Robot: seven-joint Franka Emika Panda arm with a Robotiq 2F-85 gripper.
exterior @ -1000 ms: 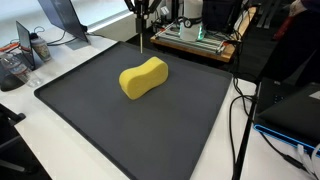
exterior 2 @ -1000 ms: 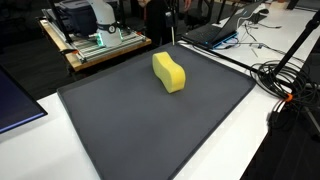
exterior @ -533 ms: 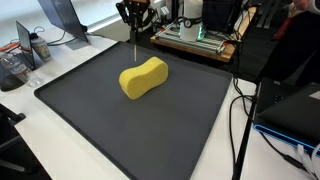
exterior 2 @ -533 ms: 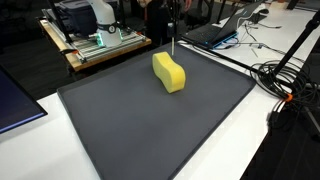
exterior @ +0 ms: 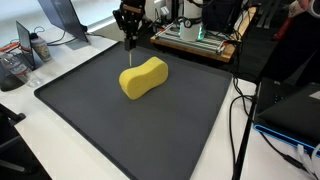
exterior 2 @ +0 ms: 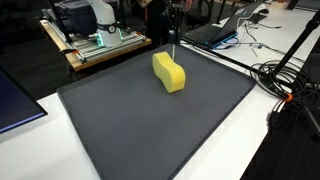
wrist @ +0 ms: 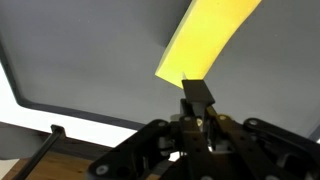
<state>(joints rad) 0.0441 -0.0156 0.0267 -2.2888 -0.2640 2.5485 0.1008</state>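
Observation:
A yellow, peanut-shaped sponge (exterior: pixel 143 78) (exterior 2: pixel 169 72) lies on a large dark mat (exterior: pixel 120 130) (exterior 2: pixel 150 130). In both exterior views my gripper (exterior: pixel 128 40) (exterior 2: pixel 174 22) hangs above one end of the sponge, shut on a thin stick (exterior: pixel 127 58) (exterior 2: pixel 174 47) that points straight down. The stick's tip is just above or at that end of the sponge; contact cannot be judged. In the wrist view the stick (wrist: pixel 197 92) shows as a small pale tip sticking out from the closed gripper (wrist: pixel 198 112) toward the sponge (wrist: pixel 205 40).
A wooden bench with electronics (exterior: pixel 195 40) (exterior 2: pixel 95 45) stands just beyond the mat's far edge. Cables (exterior: pixel 240 110) (exterior 2: pixel 285 85) run along one side. A laptop (exterior 2: pixel 215 30) and desk clutter (exterior: pixel 25 55) sit around the mat on the white table.
The gripper has come down and shifted sideways along the mat's far edge, bringing the stick's tip down toward one end of the sponge. The sponge has not moved.

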